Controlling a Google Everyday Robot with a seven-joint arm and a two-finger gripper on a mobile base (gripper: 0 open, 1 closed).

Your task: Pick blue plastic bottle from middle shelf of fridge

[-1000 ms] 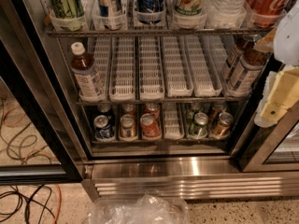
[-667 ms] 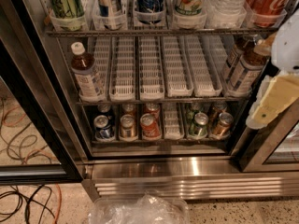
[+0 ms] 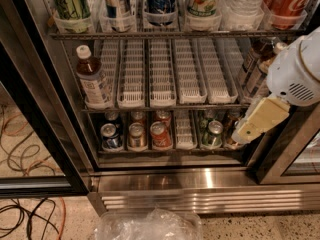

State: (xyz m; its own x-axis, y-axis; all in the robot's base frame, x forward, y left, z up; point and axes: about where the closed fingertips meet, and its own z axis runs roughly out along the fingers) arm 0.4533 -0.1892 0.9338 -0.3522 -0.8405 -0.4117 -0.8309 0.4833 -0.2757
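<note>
The fridge (image 3: 200,184) stands open in front of me. Its middle shelf (image 3: 165,105) is a wire rack with rows of white perforated lane trays. The blue plastic bottle (image 3: 93,80) stands upright at the front of the leftmost lane; it holds dark brown drink and has a white cap and a pale label. Similar bottles (image 3: 252,66) stand at the right end, partly hidden by my arm. My gripper (image 3: 257,120), cream-coloured under a white wrist, hangs at the right edge in front of the right end of the shelf, far from the left bottle.
Large bottles and cans (image 3: 202,1) fill the rack above. Short cans (image 3: 159,134) stand on the rack below. A black door frame (image 3: 45,134) runs down the left. Cables (image 3: 25,134) lie on the floor at left; a clear plastic bag (image 3: 150,226) lies below the base grille.
My gripper and wrist have moved left and down, further into view in front of the shelf's right end. The bottles and cans have not moved.
</note>
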